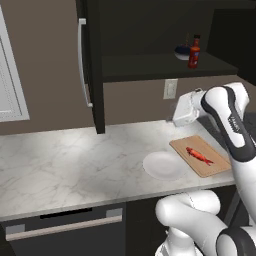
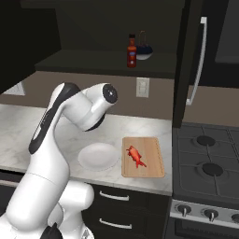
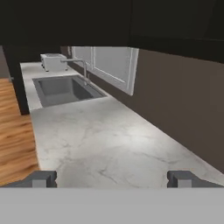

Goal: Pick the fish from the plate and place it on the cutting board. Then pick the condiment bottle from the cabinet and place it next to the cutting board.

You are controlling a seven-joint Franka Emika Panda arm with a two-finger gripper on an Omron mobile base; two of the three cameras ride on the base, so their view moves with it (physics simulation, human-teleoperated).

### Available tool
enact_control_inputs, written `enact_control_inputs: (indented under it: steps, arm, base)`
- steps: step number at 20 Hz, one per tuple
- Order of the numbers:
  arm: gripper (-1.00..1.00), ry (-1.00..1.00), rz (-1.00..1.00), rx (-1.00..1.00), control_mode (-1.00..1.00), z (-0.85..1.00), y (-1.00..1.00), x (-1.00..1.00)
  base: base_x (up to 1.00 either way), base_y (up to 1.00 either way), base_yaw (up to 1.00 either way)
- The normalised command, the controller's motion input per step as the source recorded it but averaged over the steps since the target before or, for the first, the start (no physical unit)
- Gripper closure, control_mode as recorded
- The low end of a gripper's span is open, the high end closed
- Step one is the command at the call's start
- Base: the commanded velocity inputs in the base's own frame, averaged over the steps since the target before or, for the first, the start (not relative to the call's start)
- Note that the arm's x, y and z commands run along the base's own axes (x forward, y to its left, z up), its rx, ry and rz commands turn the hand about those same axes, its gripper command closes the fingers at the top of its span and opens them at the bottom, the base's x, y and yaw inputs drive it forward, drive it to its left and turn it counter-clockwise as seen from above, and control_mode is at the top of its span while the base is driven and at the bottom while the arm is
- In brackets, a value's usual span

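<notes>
Above the marble counter [image 1: 75,155]: gripper [image 3: 112,178], jaws spread wide, nothing between them, aimed along the worktop.
Cabinet [image 1: 150,40]: dark wall unit above and behind the gripper, door swung open.
Sink [image 3: 65,89]: far ahead of the gripper, with a faucet [image 3: 78,65] and a toaster [image 3: 52,61] beyond.
Plate [image 2: 98,156]: white, bare, below the gripper.
Cutting board [image 2: 142,156]: just beside the plate.
Condiment bottle [image 2: 131,51]: upright on the cabinet shelf, well above the gripper, next to a dark blue bowl [image 2: 144,52].
Fish [image 2: 136,156]: lying on the cutting board.
</notes>
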Motion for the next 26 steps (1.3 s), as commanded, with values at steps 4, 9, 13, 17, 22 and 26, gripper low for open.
enact_control_inputs:
  steps: [4, 9, 13, 17, 22, 26]
  arm:
    - [-1.00, -0.12, -0.01, 0.00, -1.00, 0.37, 0.03, -0.08]
    - [-1.00, -0.12, -0.03, 0.00, -1.00, 0.38, 0.00, -0.09]
    - [-1.00, -0.11, -0.03, 0.00, -1.00, 0.38, 0.00, -0.07]
    - [-1.00, -0.10, -0.03, 0.00, -1.00, 0.35, 0.00, -0.06]
    - [-1.00, -0.07, -0.04, 0.01, -1.00, 0.37, 0.00, -0.02]
    - [-1.00, -0.06, -0.04, 0.03, -1.00, 0.27, 0.00, -0.01]
  base:
    - [0.00, 0.00, 0.00]
    - [0.00, 0.00, 0.00]
    - [0.00, 0.00, 0.00]
    - [0.00, 0.00, 0.00]
    - [0.00, 0.00, 0.00]
    - [0.00, 0.00, 0.00]
